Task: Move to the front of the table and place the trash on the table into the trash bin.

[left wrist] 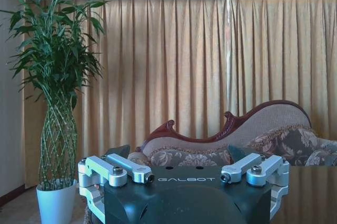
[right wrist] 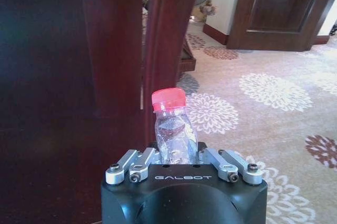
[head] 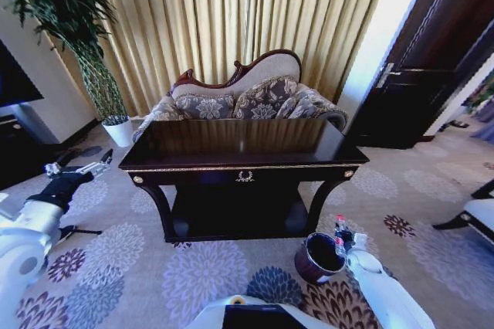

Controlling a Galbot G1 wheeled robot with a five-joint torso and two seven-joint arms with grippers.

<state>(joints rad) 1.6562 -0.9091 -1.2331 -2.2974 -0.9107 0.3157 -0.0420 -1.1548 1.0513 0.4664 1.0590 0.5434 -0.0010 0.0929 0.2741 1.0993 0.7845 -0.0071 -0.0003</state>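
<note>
Here the robot faces the front of the table, a glossy dark console with gold trim, a gold emblem at the middle of its front, curved legs and a lower shelf. The right gripper hangs low beside the table's right front leg, just next to the rim of the trash bin, a small round dark brown bucket standing on the patterned carpet. Its fingers are opening around a small clear plastic bottle, which stands upright between them with its red cap on top; in the head view the bottle sits right at the bin's right edge, though whether it is over the opening cannot be told.

The left gripper is held out to the left of the table, well above tabletop height and well apart from the bin. Its fingers are spread wide with nothing between them.

Behind the table stand a sofa with patterned cushions, gold curtains, and a tall green plant in a white pot on the left.
</note>
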